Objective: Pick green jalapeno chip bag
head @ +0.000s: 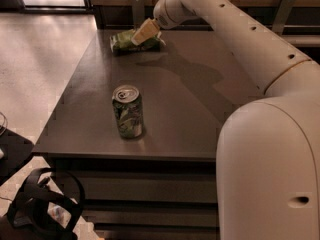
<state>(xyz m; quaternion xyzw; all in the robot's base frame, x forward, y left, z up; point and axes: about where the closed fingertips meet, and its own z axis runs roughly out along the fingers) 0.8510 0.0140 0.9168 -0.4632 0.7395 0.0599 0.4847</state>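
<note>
A: The white arm [240, 44] is seen stretched from the bulky base link [270, 174] at five o'clock up toward eleven o'clock.

B: And the gripper [144, 32]?

A: It is held at the far end, near eleven o'clock, angled down toward seven o'clock from the rounded wrist [170, 11].

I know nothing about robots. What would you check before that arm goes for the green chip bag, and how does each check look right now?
1. Chip bag in plain view, lying at the far end of the table: ok.
2. Gripper lined up with the bag, sitting right over its right part: ok.
3. Gripper already touching the bag: cannot tell.
4. Can out of the way, upright near the front edge and well apart from the bag: ok.
5. Nothing between gripper and bag: ok.
</note>
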